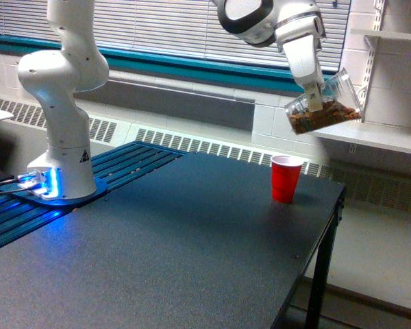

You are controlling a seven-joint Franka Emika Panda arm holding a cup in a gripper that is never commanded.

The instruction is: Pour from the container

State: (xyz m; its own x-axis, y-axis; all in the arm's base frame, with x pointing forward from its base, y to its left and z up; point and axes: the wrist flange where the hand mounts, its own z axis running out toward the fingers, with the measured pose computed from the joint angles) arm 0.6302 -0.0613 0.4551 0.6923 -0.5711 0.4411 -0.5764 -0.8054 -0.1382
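Jar (324, 104) sits high in my frame, clamped in the gripper (316, 96), whose fingers grip its near wall, though I read the claw as wide open and still holding the jar. It hangs in the air at about one o'clock from the red cup (286, 178), well above it and a little toward the exterior view's right, not over the cup's mouth. I judge I have it up there to clear the rim before lining up the pour. The cup stands upright on the black table (192, 247), near the far right corner, mouth open to receive. The jar is tipped well off vertical: its long axis lies close to level, running from about eight o'clock at one end up to about two o'clock at the other. The wider end points up and right (I take that for the mouth, though the clear plastic makes it hard to be sure). Brown bits are heaped along the lower side of the jar, and none show falling. My judgement is that the jar needs to come left over the cup before it tips further, or the bits would land on the table or past its edge.
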